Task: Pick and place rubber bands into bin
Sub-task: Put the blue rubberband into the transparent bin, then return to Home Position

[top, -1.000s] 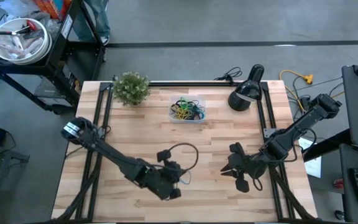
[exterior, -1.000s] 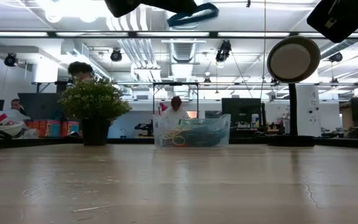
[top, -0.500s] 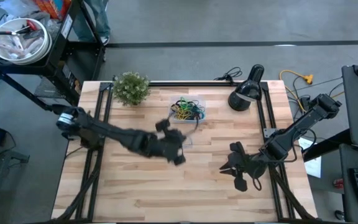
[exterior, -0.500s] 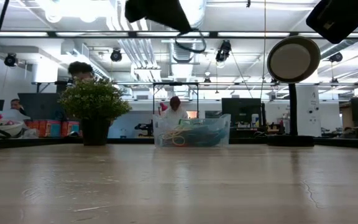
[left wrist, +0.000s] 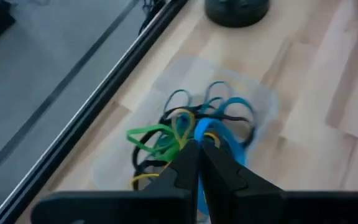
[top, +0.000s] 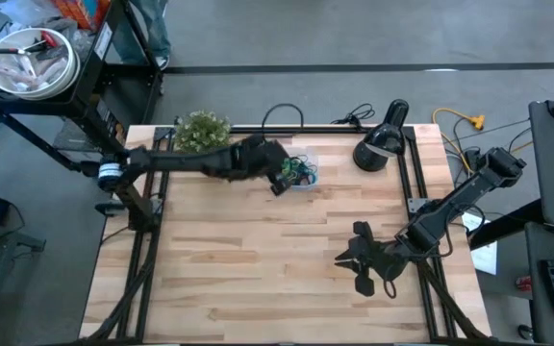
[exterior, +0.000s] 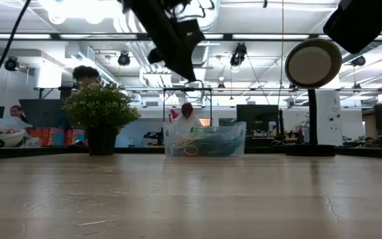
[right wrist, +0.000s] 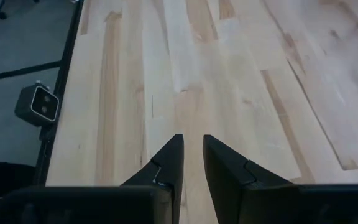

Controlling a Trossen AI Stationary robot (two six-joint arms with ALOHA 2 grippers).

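Black lamp (top: 381, 144) beside bin (top: 301, 181)

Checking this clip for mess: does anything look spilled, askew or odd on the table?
Nothing stands out. The bands lie inside the bin, none on the wood. The left gripper hangs over the bin, shut on a blue band; the right gripper waits nearly shut over bare table.

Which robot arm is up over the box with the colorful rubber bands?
The left arm. Its tool is shut and sits above the clear bin of rubber bands. The right arm's tool waits over bare wood, far from it.
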